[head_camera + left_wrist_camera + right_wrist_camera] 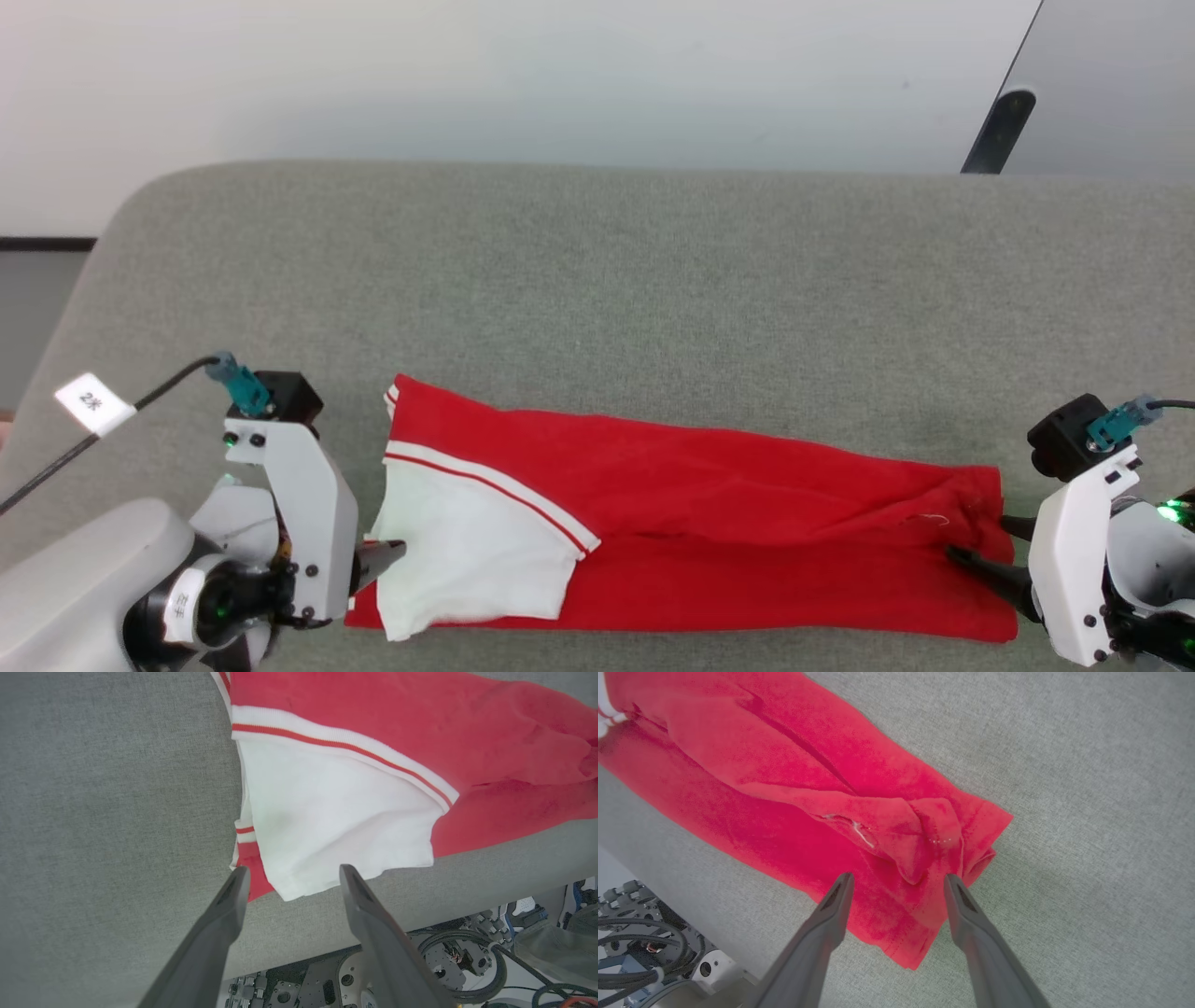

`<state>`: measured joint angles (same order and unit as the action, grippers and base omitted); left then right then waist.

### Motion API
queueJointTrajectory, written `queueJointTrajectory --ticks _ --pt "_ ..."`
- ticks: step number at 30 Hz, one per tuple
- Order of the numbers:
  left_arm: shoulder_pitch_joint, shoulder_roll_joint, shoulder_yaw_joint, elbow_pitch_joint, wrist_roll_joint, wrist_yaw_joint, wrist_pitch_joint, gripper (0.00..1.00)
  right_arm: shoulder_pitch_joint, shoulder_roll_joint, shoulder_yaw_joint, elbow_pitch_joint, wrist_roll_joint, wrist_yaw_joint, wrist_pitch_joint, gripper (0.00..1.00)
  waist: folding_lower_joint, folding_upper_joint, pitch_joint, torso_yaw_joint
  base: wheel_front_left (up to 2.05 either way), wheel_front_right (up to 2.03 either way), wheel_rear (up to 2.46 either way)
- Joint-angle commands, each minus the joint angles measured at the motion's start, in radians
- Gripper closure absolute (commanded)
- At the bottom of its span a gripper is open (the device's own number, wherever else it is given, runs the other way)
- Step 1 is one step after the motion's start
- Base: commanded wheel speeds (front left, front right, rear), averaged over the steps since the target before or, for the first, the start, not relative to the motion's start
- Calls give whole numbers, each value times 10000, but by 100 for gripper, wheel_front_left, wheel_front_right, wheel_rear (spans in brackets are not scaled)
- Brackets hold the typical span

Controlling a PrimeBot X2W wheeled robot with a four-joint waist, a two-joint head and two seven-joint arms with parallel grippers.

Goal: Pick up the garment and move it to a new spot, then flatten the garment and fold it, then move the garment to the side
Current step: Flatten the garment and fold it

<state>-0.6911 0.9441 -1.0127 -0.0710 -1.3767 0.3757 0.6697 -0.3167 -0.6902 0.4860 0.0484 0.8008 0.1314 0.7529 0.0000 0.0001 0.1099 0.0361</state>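
The garment (691, 523), a red jersey shirt of soft knit with white short sleeves and red-white striped trim, lies folded lengthwise into a long narrow band near the front edge of a grey-green upholstered surface (597, 280). One white sleeve (467, 551) is laid over the band's left end. The red hem end (980, 485) on the right is bunched into a few loose ridges.

It looks light, limp and not slippery, so it should drape and sag wherever it is unsupported. A single pinch would likely let the fold slide open. The safer hold seems to be both ends at once, through all layers: at the sleeve-and-shoulder corner on the left and the doubled hem on the right.

The left gripper (292, 872) stands with its jaws wide, the sleeve's corner lying loose between them. The right gripper (899, 879) is equally spread over the hem end, with cloth under the fingers but nothing pinched. Below the surface's front edge, cables and parts of the robot's base show.
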Motion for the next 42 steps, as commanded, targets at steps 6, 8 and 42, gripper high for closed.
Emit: queueJointTrajectory --ticks 6,8,42 --pt "338 176 107 -119 215 58 -591 0 580 188 -591 -379 -150 -15 -84 0 0 -1 -604 -3 0 0 0" --pt "497 212 185 -209 370 11 -1064 0 780 325 -860 -513 -262 -15 -375 0 0 -1 -774 -8 0 0 0" --pt "7383 -1810 5825 -345 3718 -837 -9330 0 3618 2110 -4256 517 -2189 -13 -1943 0 0 -1 -1683 1174 0 0 0"
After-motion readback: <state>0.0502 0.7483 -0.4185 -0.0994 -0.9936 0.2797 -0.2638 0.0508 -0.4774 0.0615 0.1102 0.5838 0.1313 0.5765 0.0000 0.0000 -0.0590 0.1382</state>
